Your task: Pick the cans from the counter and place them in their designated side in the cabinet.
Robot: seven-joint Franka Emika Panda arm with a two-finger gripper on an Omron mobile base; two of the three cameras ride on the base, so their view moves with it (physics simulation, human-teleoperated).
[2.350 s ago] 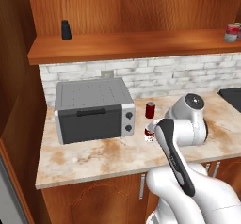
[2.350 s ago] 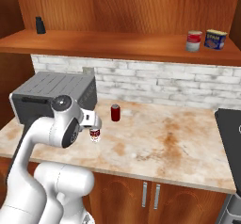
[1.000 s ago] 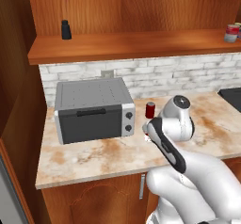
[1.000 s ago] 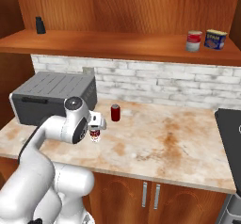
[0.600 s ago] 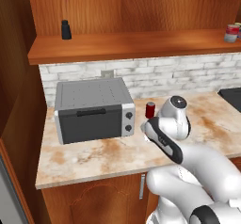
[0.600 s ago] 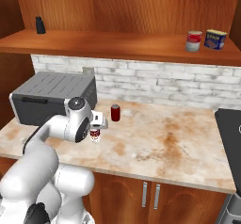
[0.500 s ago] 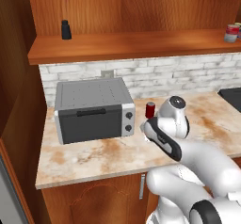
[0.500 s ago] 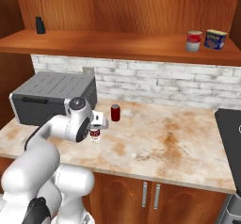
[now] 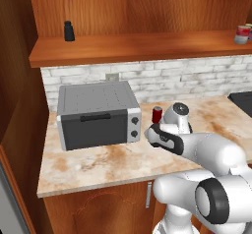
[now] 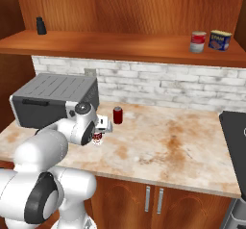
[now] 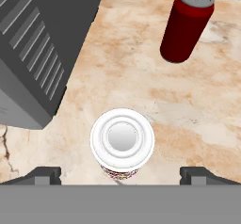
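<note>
Count, left to right in the right base view: one small black bottle at the left end of the cabinet shelf board; one grey toaster oven on the counter; two cans on the counter; two more cans on the shelf at the right.

The counter cans are a red-and-white labelled can and a plain dark red can. Both stand upright and apart, just right of the toaster oven. In the hand view the labelled can shows a white round lid with a grey centre and a speckled red-and-white band beneath; the dark red can has a dull silver top and lies beyond it, nearer the brick wall.

On the shelf, the red can with silver base stands just left of the blue-labelled can, close together.

The gripper is directly above the labelled can, jaws spread wide, one tip on each side of it, neither touching. Nothing is held.

Against the earlier frames: the arm has folded lower and the hand has come down over the labelled can. Cans, oven and bottle are unmoved.
</note>
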